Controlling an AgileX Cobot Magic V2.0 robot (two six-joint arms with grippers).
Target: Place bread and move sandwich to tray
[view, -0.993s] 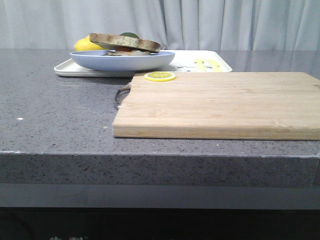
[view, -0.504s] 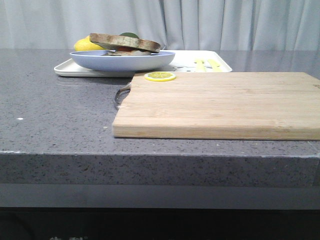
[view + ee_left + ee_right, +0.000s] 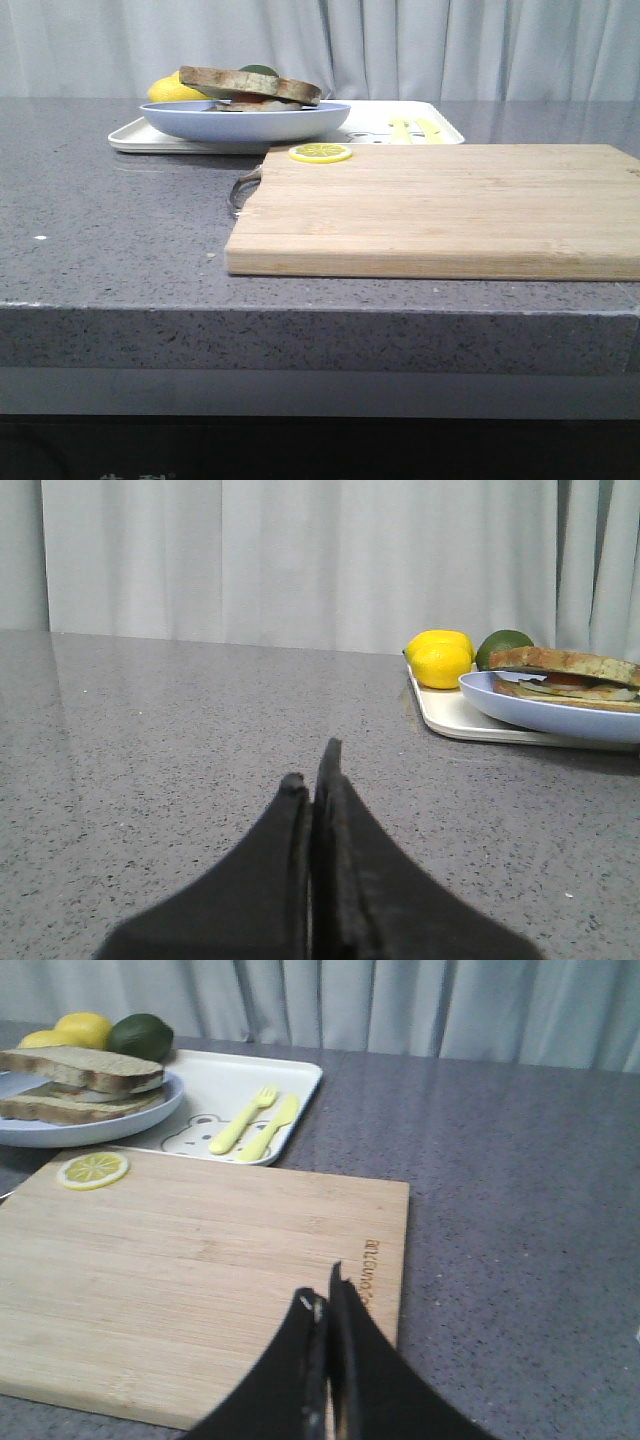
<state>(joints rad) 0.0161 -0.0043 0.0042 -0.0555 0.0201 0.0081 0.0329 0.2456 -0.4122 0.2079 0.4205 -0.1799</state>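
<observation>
The sandwich (image 3: 250, 86), two brown-crusted bread slices with tomato between, lies on the pale blue plate (image 3: 245, 121), which rests on the white tray (image 3: 400, 130) at the back. It also shows in the left wrist view (image 3: 565, 673) and in the right wrist view (image 3: 80, 1080). The top slice of bread (image 3: 85, 1065) lies on the stack. My left gripper (image 3: 312, 765) is shut and empty over the bare counter, left of the tray (image 3: 470, 720). My right gripper (image 3: 325, 1295) is shut and empty above the near right part of the cutting board. Neither gripper shows in the front view.
A light wooden cutting board (image 3: 440, 205) lies in front of the tray, with a lemon slice (image 3: 320, 153) at its far left corner. A lemon (image 3: 440, 660) and a lime (image 3: 505, 643) sit behind the plate. The tray (image 3: 240, 1090) bears yellow fork and knife marks (image 3: 255, 1123).
</observation>
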